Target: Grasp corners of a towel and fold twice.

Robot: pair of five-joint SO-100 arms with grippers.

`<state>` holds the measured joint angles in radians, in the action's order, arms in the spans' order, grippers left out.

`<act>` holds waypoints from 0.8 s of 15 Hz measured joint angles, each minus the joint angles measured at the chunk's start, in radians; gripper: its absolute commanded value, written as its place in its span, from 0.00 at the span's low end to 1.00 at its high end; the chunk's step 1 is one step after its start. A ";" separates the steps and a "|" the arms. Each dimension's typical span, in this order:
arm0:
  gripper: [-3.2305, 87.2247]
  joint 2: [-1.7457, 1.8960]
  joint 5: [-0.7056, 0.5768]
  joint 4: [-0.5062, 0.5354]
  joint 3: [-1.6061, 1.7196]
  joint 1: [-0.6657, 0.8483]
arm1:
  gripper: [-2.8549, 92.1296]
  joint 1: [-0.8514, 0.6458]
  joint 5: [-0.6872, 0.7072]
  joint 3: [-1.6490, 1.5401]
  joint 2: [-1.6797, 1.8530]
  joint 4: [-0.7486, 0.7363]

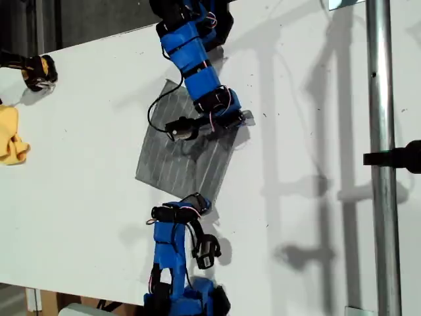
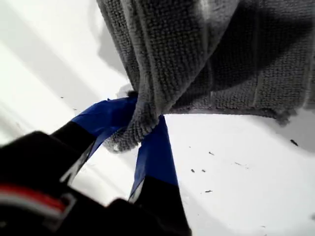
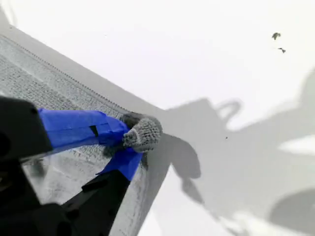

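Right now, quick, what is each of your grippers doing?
My first gripper: shut on a corner of the grey striped towel.
My second gripper: shut on another corner of that towel.

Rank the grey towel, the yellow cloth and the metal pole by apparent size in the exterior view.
1. Towel and metal pole: alike in apparent area, so no ranking; the pole is longer but thin.
2. Yellow cloth, smallest, partly cut off at the view's left edge.
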<state>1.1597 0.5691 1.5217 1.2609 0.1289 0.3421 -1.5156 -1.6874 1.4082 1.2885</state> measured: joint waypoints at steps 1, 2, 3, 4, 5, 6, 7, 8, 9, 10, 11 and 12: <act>0.00 0.046 0.005 0.017 0.000 -0.002 | 0.03 0.002 0.014 0.058 0.000 0.049; 0.00 0.098 0.002 0.031 0.000 -0.009 | 0.03 0.003 0.034 0.120 0.000 0.092; 0.00 0.149 -0.002 0.041 0.000 -0.020 | 0.03 0.008 0.061 0.169 0.008 0.104; 0.00 0.207 -0.002 0.043 0.005 -0.037 | 0.03 0.014 0.100 0.221 0.011 0.106; 0.00 0.265 -0.008 0.041 0.017 -0.057 | 0.03 0.020 0.141 0.265 0.011 0.097; 0.00 0.324 -0.015 0.017 0.052 -0.078 | 0.03 0.026 0.187 0.291 0.011 0.071; 0.00 0.374 -0.023 0.000 0.101 -0.097 | 0.03 0.031 0.227 0.304 0.011 0.040; 0.00 0.405 -0.031 -0.018 0.135 -0.107 | 0.03 0.031 0.242 0.307 0.012 0.037; 0.00 0.422 -0.035 -0.025 0.138 -0.106 | 0.03 0.031 0.252 0.307 0.011 0.044; 0.00 0.442 -0.052 -0.028 0.138 -0.100 | 0.03 0.026 0.256 0.307 0.025 0.064; 0.00 0.453 -0.074 -0.029 0.129 -0.074 | 0.03 0.008 0.261 0.307 0.063 0.091; 0.00 0.459 -0.101 -0.029 0.118 -0.032 | 0.03 -0.020 0.261 0.307 0.107 0.124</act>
<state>1.6183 0.4679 1.4926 1.3790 0.0966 0.3221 -1.2548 -1.3806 1.5156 1.4128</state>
